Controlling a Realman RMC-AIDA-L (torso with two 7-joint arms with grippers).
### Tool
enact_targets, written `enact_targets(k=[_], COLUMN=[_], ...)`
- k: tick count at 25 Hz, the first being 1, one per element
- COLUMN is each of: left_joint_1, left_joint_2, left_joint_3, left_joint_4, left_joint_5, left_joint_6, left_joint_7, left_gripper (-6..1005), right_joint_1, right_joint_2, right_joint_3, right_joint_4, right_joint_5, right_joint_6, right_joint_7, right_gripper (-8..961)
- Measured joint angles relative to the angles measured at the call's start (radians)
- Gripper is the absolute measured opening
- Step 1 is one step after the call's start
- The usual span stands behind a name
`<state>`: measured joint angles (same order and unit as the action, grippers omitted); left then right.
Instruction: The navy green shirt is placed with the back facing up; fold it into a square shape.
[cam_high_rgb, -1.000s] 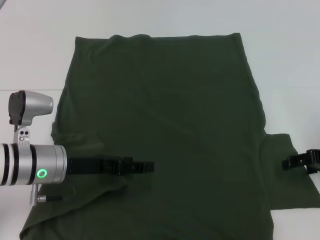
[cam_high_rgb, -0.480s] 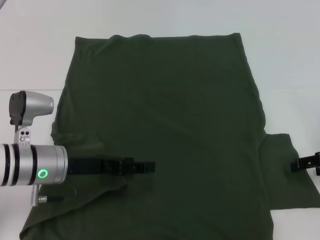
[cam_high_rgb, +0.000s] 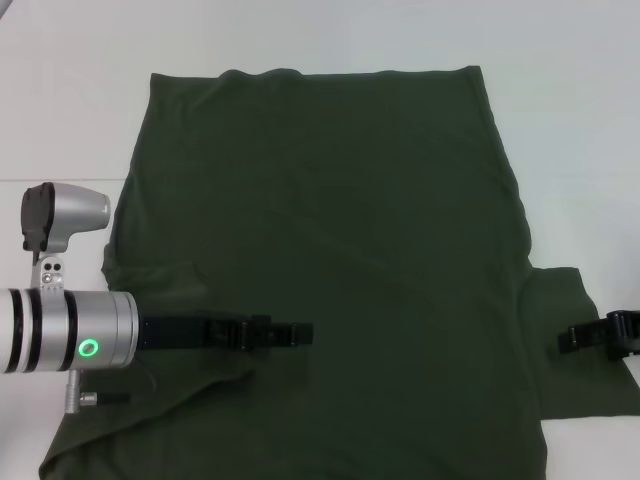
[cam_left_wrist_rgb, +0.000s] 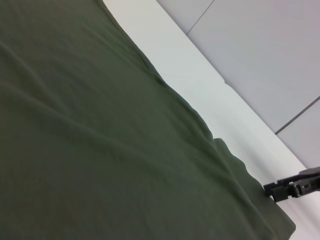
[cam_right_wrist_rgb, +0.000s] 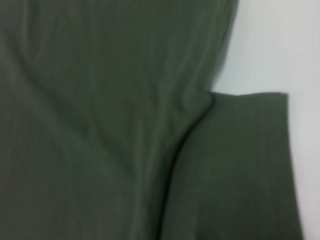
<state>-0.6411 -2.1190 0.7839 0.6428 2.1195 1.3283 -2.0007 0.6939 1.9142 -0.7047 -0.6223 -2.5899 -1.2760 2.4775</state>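
On the white table the navy green shirt is laid flat, back up, left gripper over folded-in left sleeve & right gripper at right sleeve, finger states not discernible; fabric drag risked if contact is shallow.

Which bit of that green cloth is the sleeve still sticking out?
A navy green shirt covers most of the white table. Follow its right edge toward the near end: a squarish flap juts sideways, under the right hand. The left hand side's sleeve is already folded in.
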Motion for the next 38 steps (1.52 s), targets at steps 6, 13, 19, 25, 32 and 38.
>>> enact_targets(k=[6,13,19,25,32,38], left_joint_1=[0.000,-0.001,-0.006,-0.006,-0.006,-0.006], left_joint_2=[-0.001,-0.001,-0.001,-0.001,-0.001,-0.001], left_joint_3=[0.000,0.000,0.000,0.000,0.000,0.000], left_joint_4=[0.000,0.000,0.000,0.000,0.000,0.000], left_joint_5=[-0.003,-0.003,0.001,0.002,0.002,0.002], left_joint_6=[0.000,0.000,-0.001,-0.001,0.001,0.001], left_joint_7=[-0.001,-0.001,-0.007,-0.009,-0.010,-0.010], left_gripper=[885,884,885,884,884,884], right_joint_1=[-0.011,-0.032,-0.023,-0.018,-0.011,-0.020], right_joint_2=[-0.024,-0.030,-0.022,-0.015,-0.009,-0.019], right_joint_3=[0.034,0.024,0.018,0.012,0.014,0.026], right_joint_4=[0.012,0.005,0.005,0.011,0.015,0.015], right_joint_5=[0.103,0.070,0.026,0.017,0.024,0.111], right_joint_6=[-0.061,-0.002,0.030,0.035,0.011,-0.043], right_joint_7=[-0.033,-0.034,-0.030,-0.026,-0.027,-0.047], right_gripper=[903,902,901,900,899,898])
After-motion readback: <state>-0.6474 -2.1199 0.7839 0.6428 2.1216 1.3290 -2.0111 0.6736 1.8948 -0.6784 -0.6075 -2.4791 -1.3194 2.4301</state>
